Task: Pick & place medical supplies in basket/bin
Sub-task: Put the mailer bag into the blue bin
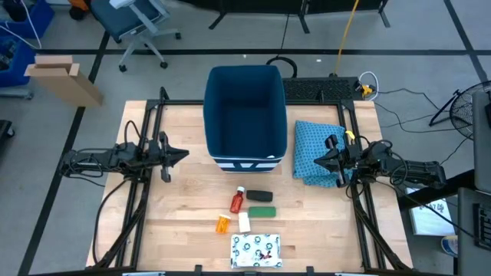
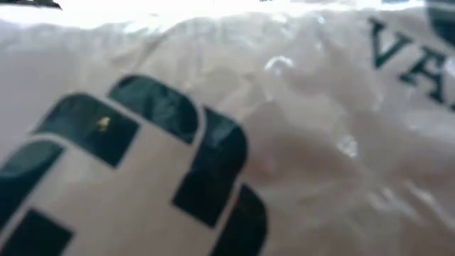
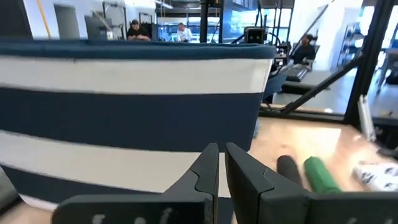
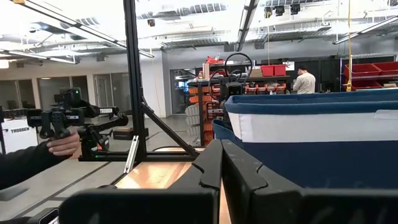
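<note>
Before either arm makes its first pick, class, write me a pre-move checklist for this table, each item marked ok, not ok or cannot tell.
1. Bin open and empty on top: ok.
2. Supplies unobstructed near the table's front edge: red bottle, orange pill bottle, black oblong, green oblong, white tube, flat packet: ok.
3. Left gripper empty, fingers shut, beside the bin: ok.
4. Right gripper empty, fingers shut, over the blue cloth: ok.
5. Low view usable: not ok, the flat packet fills it.

Left arm extends inward from the left edge, well above the surface; left hand point(image 1: 178, 155) has fingers pressed together. Right arm mirrors it from the right edge; right hand point(image 1: 322, 160) likewise closed, holding nothing.
</note>
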You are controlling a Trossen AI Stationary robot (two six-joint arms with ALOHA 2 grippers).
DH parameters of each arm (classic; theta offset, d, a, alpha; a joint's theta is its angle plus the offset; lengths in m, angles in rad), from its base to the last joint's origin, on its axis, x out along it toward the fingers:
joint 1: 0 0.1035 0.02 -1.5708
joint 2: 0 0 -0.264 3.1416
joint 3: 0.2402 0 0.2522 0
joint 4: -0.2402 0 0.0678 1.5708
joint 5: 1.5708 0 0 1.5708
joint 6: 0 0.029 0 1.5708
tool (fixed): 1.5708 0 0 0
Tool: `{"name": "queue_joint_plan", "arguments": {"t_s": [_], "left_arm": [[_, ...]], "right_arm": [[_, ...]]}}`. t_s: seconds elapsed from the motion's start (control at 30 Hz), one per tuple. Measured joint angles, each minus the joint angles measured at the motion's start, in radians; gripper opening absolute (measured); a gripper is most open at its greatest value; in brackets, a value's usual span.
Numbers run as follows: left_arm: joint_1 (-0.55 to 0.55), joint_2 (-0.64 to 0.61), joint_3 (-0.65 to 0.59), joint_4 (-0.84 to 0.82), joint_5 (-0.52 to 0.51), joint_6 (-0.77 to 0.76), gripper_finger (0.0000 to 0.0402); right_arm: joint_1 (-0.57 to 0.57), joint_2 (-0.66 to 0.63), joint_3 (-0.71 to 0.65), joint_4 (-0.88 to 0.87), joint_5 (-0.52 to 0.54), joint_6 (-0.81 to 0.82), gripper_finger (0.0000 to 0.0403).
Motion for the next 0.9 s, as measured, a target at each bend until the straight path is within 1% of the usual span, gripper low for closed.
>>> {"name": "queue_joint_plan", "arguments": {"t_s": [0.07, 0.17, 0.27, 0.37, 0.43, 0.5, 0.57, 0.6, 0.7, 0.77, 0.8, 0.9], "left_arm": [[0.000, 0.000, 0.000, 0.005, 0.000, -0.039, 0.0033], [0.000, 0.000, 0.000, 0.034, 0.000, -0.040, 0.0033], [0.000, 0.000, 0.000, 0.020, 0.000, -0.005, 0.0033], [0.000, 0.000, 0.000, -0.003, -0.001, 0.019, 0.0033], [0.000, 0.000, 0.000, -0.002, -0.001, 0.042, 0.0033], [0.000, 0.000, 0.000, -0.001, -0.001, 0.068, 0.0033], [0.000, 0.000, 0.000, -0.002, -0.001, 0.082, 0.0033], [0.000, 0.000, 0.000, -0.001, -0.001, 0.083, 0.0033], [0.000, 0.000, 0.000, -0.002, -0.001, 0.084, 0.0033], [0.001, 0.000, 0.000, -0.002, -0.002, 0.096, 0.0033], [0.001, 0.000, 0.000, -0.001, -0.002, 0.102, 0.0033], [0.001, 0.000, 0.000, -0.002, -0.002, 0.107, 0.0033]], "right_arm": [[0.000, 0.000, 0.000, 0.002, 0.000, -0.021, 0.0000], [0.000, 0.000, 0.000, 0.021, 0.000, -0.082, 0.0000], [0.000, 0.000, 0.000, 0.054, 0.018, -0.117, 0.0000], [0.000, 0.000, 0.011, 0.110, 0.079, -0.132, 0.0002], [0.000, 0.014, 0.034, 0.114, 0.106, -0.131, 0.0006], [0.006, 0.051, 0.073, 0.100, 0.082, -0.133, 0.0014], [0.031, 0.106, 0.131, 0.124, 0.052, -0.157, 0.0024], [0.049, 0.142, 0.164, 0.133, 0.054, -0.175, 0.0028], [0.109, 0.286, 0.267, 0.100, 0.102, -0.242, 0.0045], [0.158, 0.388, 0.364, 0.042, 0.155, -0.276, 0.0058], [0.183, 0.441, 0.425, -0.013, 0.191, -0.289, 0.0066], [0.266, 0.599, 0.613, -0.193, 0.338, -0.328, 0.0090]]}}
